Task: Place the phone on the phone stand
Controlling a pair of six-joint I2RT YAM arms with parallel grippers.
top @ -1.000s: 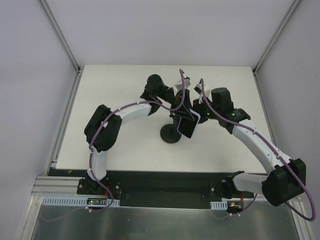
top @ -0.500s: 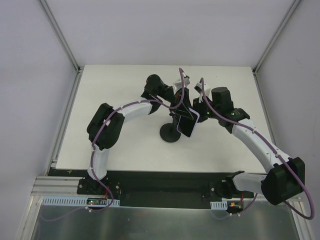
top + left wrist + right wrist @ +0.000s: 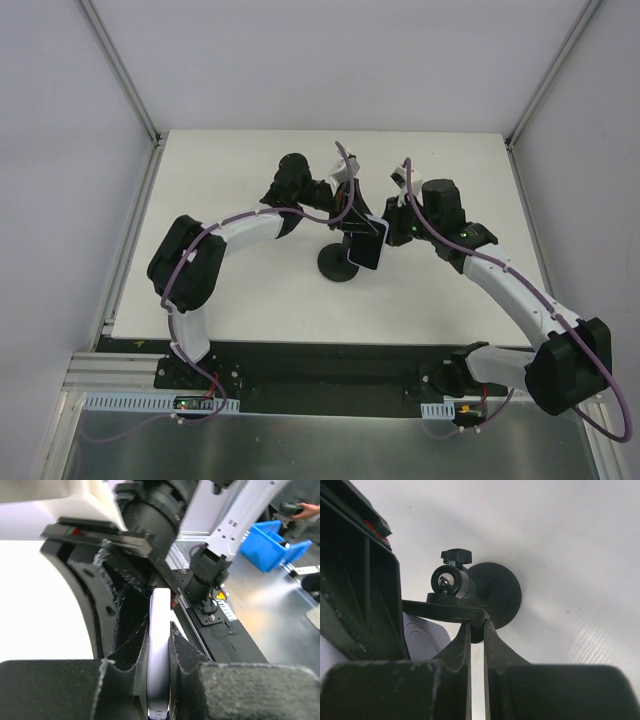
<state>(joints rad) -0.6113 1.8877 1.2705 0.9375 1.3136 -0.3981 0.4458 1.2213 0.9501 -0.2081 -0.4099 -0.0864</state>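
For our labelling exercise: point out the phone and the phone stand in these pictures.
phone (image 3: 159, 650), left wrist view, on its pale side edge.
phone stand (image 3: 502, 592), right wrist view, on its round base.

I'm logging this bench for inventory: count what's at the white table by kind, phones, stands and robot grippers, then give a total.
phone: 1
phone stand: 1
grippers: 2 (left gripper, right gripper)
total: 4
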